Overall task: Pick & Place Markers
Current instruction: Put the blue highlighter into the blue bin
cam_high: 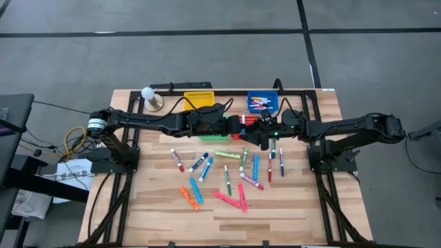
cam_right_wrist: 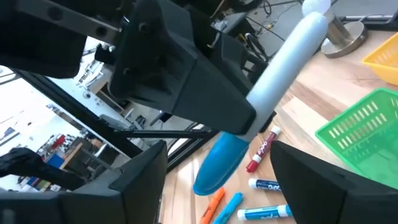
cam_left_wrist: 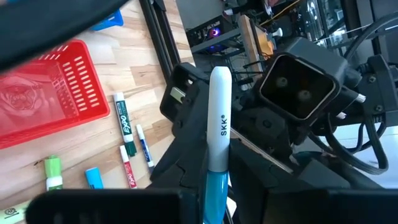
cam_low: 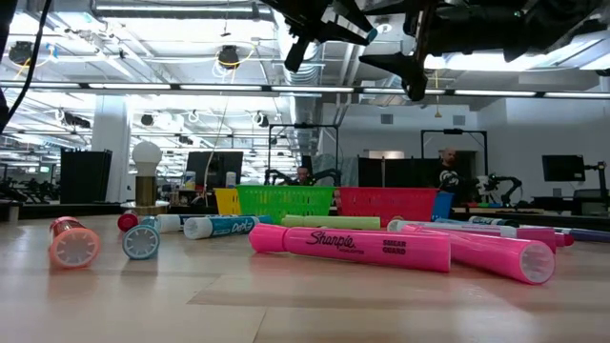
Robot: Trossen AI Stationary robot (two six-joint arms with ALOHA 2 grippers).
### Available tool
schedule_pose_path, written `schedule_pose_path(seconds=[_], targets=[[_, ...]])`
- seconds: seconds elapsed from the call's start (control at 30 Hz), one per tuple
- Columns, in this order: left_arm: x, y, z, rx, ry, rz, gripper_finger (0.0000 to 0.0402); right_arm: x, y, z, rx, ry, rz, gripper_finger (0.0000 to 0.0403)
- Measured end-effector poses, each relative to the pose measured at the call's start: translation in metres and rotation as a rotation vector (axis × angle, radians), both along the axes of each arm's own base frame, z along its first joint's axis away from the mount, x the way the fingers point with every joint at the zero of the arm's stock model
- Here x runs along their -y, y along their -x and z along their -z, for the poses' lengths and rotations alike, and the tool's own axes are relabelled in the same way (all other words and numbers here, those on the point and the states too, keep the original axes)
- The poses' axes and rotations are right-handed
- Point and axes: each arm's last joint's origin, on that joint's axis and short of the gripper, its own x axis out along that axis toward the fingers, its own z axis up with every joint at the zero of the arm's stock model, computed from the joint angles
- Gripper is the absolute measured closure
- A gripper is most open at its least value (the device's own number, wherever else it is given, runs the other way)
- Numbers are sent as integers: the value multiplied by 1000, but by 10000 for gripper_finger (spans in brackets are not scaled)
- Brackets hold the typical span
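I have a white-barrelled marker with a blue cap (cam_left_wrist: 219,124) clamped in my left claw (cam_left_wrist: 211,186) above the worktop's (cam_high: 296,220) back middle, facing my right claw (cam_right_wrist: 211,174), seemingly open for a handover, calling for a careful closing.

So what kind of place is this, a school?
More likely a robot lab or workshop: two arms over a bench of markers, with screens and exposed ceiling pipes behind.

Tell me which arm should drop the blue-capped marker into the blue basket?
Probably the right. The blue basket sits on its side, and the right gripper is open around the blue end of the marker, which the left gripper holds.
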Motion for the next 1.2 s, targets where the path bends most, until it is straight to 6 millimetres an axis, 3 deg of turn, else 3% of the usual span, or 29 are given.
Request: schedule_pose_path(seconds=[0.23, 0.77, 1.2], targets=[[0, 0, 0, -1, 0, 0, 345, 0, 1, -2, 6, 0, -1, 178], [0, 0, 0, -4, -9, 3, 344, 0, 2, 0, -4, -10, -3, 337], [1, 0, -1, -5, -16, 20, 302, 0, 2, 1, -16, -17, -2, 365]])
